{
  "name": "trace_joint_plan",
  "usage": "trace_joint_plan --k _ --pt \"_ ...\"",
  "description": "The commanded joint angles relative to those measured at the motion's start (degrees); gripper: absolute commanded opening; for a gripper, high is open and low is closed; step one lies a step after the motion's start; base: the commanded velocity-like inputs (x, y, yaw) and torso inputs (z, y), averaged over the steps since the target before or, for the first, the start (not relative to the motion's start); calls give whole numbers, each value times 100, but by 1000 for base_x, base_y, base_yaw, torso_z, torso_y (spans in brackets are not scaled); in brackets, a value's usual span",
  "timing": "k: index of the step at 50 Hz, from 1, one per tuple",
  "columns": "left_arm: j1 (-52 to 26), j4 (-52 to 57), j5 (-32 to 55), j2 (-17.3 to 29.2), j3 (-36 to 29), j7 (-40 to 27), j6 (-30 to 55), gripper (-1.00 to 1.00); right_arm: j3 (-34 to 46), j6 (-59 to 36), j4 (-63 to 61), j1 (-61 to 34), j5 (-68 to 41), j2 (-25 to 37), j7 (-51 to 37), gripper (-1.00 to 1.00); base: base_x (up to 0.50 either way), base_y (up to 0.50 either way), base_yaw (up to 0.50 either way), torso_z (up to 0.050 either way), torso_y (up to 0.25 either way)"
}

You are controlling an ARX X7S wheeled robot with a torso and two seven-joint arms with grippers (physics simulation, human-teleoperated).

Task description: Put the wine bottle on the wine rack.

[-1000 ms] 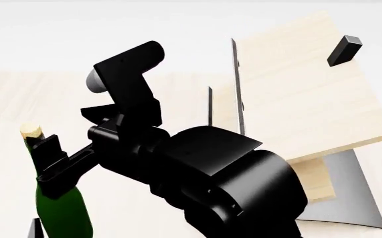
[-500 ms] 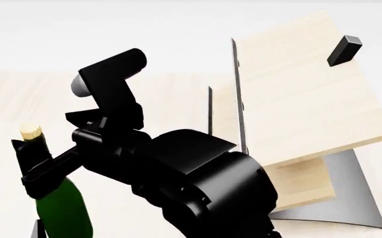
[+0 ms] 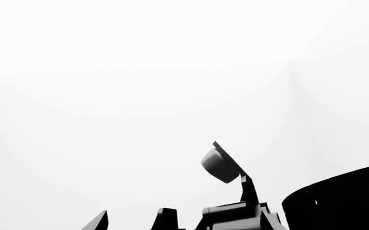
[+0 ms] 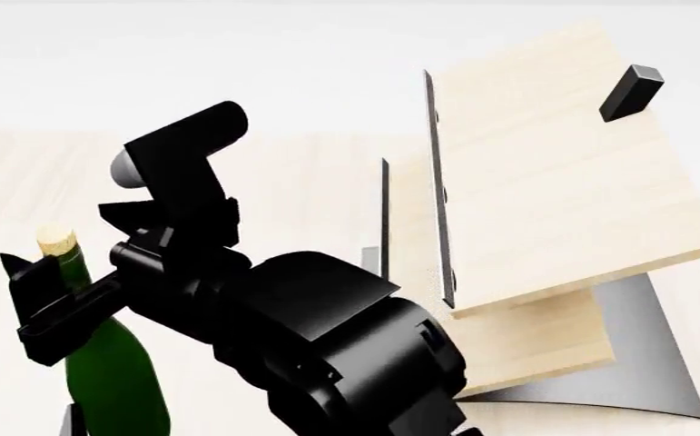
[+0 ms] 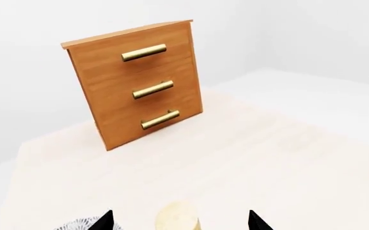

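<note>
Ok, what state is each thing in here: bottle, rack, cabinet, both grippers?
Wine bottle: upright, corked, not on the rack.
Wine rack: no bottle on the slabs in view.
Cabinet: all three drawers shut.
Right gripper: open, fingertips either side of the cork.
Left gripper: open, holding nothing.

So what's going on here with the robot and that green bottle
A two-armed robot is reaching for the wine bottle, which stands upright on the pale wood table with its cork on top. One black claw is at the bottle's neck; the right wrist view shows the cork between that claw's fingertips, not yet gripped. The wine rack stands beside it, with no bottle visible on it. A wooden cabinet stands further off.
</note>
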State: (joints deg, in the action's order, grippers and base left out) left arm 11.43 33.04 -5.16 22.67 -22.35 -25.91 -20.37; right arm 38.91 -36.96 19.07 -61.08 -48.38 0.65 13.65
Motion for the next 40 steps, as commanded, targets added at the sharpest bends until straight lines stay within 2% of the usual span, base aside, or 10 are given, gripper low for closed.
trace_joint_plan --k 1,23,37,38,40 --pt "-4 -9 2 11 -23 -14 1 100 360 563 326 -33 -245 2 -41 100 0 0 0 0 0" --pt "-18 -24 -8 33 -65 -44 -23 100 1611 1868 1332 -358 -1103 -38 -188 100 0 0 0 0 0" --pt "-34 -57 -11 44 -90 -63 -39 100 1966 2024 1360 -447 -1511 37 -301 100 0 0 0 0 0" --pt "-40 -79 -15 42 -100 -62 -54 100 1966 2006 1225 -414 -1546 89 -357 -100 0 0 0 0 0" --pt "-50 -112 -10 41 -108 -64 -70 100 1989 2066 1328 -416 -1529 60 -299 -100 0 0 0 0 0"
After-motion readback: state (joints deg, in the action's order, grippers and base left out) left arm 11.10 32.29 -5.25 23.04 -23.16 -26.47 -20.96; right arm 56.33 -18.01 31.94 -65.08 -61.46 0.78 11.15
